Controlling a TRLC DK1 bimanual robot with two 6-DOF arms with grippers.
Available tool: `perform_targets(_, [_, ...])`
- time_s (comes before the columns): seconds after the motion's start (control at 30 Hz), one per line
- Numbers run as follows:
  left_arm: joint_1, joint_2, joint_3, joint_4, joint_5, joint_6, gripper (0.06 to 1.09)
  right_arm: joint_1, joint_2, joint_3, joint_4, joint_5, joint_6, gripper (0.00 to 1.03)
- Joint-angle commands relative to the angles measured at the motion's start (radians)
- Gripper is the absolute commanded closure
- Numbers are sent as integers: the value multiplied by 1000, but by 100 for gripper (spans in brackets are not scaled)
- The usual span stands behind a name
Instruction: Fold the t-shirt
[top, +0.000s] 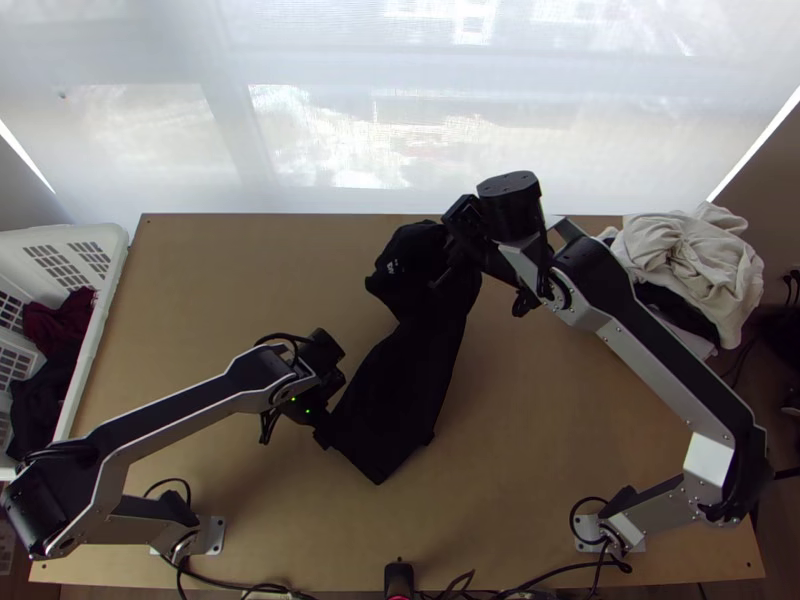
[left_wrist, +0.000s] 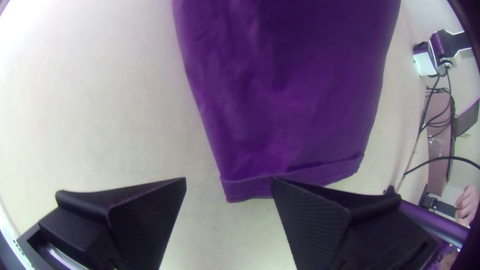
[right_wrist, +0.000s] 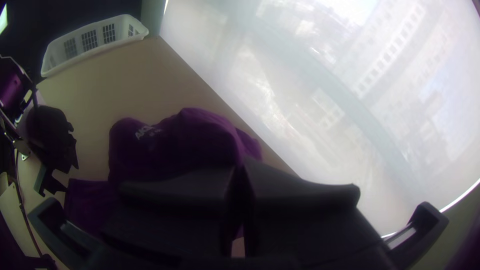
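The dark t-shirt (top: 396, 395) lies as a narrow strip slanting across the middle of the table, its far part bunched. My left gripper (top: 322, 432) is at the strip's near-left edge. In the left wrist view, the left gripper (left_wrist: 229, 181) stands open, with a corner of the shirt's hemmed end (left_wrist: 295, 176) in view between its fingertips. Over the far part is my right gripper (top: 446, 275). The right wrist view has the right gripper (right_wrist: 241, 167) shut on a raised bit of the t-shirt (right_wrist: 187, 142), beside the part with white print.
A white basket (top: 112, 262) with dark clothes stands at the left. White and dark clothes (top: 690, 262) are piled at the far right. A pale screen (top: 330, 150) hangs behind the far edge; cables run along the near edge.
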Motion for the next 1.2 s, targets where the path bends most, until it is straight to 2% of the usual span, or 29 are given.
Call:
perform_targets(0.0, [-8, 40, -12, 9, -3, -10, 26, -7, -11, -11, 1, -1, -4, 100])
perform_targets(0.07, [-12, 42, -12, 10, -3, -10, 28, -8, -15, -15, 1, -1, -6, 100])
perform_targets(0.2, [-9, 63, -15, 12, 7, -5, 49, -8, -18, -20, 2, -1, -6, 100])
perform_targets(0.33, [-5, 74, -18, 13, 83, 0, 69, -11, -23, -20, 2, -1, -6, 100])
perform_targets(0.4, [-3, 71, -18, 13, 113, 1, 75, -15, -26, -20, 2, -1, -4, 100])
perform_targets(0.47, [3, 71, -18, 13, 136, 3, 87, -16, -28, -20, 2, -1, -6, 100])
perform_targets(0.63, [14, 58, -17, 13, 138, 7, 105, -22, -37, -21, 1, -1, -4, 100])
perform_targets(0.87, [86, -15, 63, -54, 136, 38, 105, -36, -57, -20, 2, -1, -1, 100])
perform_targets(1.17, [436, -167, 341, -103, 136, 62, 105, -130, -118, 46, 16, 1, 10, 100])
